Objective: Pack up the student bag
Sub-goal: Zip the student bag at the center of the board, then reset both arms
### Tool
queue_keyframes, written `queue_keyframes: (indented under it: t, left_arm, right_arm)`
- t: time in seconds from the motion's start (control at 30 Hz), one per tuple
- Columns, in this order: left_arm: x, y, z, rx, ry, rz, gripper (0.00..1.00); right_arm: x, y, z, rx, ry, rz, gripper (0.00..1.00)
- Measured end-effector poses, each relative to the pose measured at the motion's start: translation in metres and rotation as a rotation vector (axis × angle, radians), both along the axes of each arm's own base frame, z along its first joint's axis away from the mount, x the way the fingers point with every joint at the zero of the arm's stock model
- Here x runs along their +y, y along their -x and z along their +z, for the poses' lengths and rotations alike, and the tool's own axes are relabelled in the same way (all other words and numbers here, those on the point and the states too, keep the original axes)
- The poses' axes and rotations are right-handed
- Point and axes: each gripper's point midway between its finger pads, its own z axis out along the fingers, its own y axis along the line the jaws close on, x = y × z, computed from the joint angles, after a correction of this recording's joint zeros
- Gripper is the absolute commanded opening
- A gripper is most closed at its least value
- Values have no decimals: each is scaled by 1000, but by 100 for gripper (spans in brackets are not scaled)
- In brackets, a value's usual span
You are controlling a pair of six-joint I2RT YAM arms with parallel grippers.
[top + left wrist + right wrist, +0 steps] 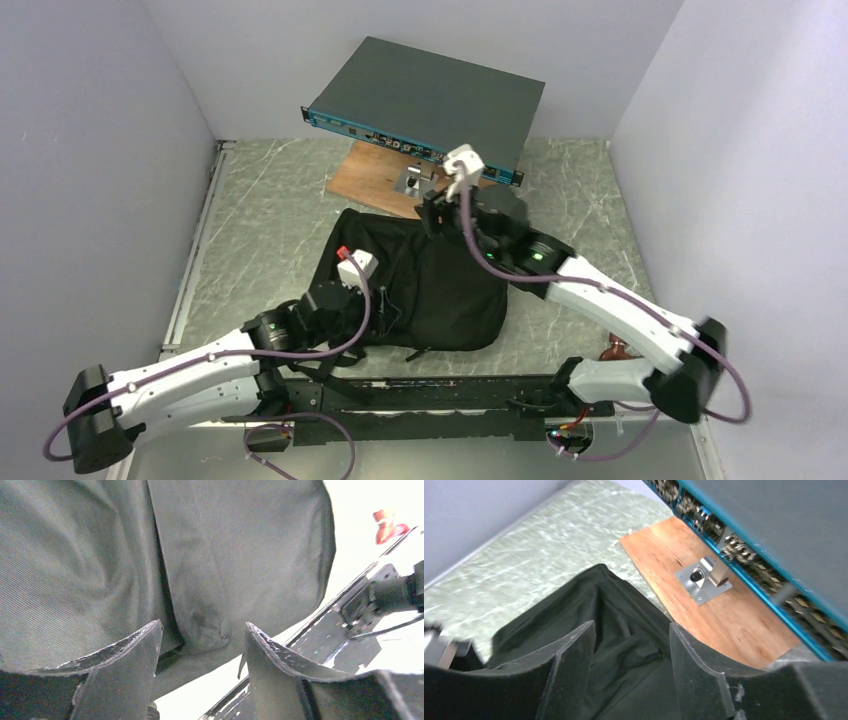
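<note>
Top external: large black soft fabric backpack (445,290) lying flat, long axis left-to-right. Left claw (202,625) judged nearer, wide open, empty, fabric just ahead; right claw (631,625) open, empty, over far edge.

Black soft-fabric student bag (430,290), slumped flat and creased on the counter (262,215), just in front of the wooden board (362,178).

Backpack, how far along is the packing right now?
Done: nothing visibly packed; the backpack lies limp on the table. In hand: the left gripper is at its near edge and the right gripper at its far edge, fingers open, holding nothing. Left: opening and filling it.
</note>
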Motion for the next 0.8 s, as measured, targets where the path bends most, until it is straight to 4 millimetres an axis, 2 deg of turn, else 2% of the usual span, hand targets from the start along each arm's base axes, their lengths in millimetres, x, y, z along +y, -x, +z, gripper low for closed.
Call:
queue_keyframes:
  t: [0.1, 0.2, 0.33, 0.43, 0.53, 0.63, 0.8]
  left_arm:
    - [3, -6, 39, -96, 21, -10, 75]
    - [5, -13, 83, -204, 55, -8, 78]
    - [13, -21, 142, -352, 82, 8, 83]
    - [25, -25, 183, -452, 95, 36, 94]
    - [43, -24, 212, -527, 98, 71, 98]
    - [60, -21, 236, -581, 111, 103, 100]
    - [93, -11, 266, -650, 142, 159, 100]
  right_arm:
    - [-26, 31, 42, -32, -77, 27, 73]
    - [-55, 55, 65, -43, -122, 10, 77]
    - [-104, 84, 92, -79, -185, -55, 85]
    - [-146, 103, 116, -137, -247, -129, 93]
    - [-184, 121, 140, -211, -328, -196, 99]
    - [-218, 134, 155, -268, -397, -270, 100]
    - [-246, 135, 160, -285, -431, -388, 100]
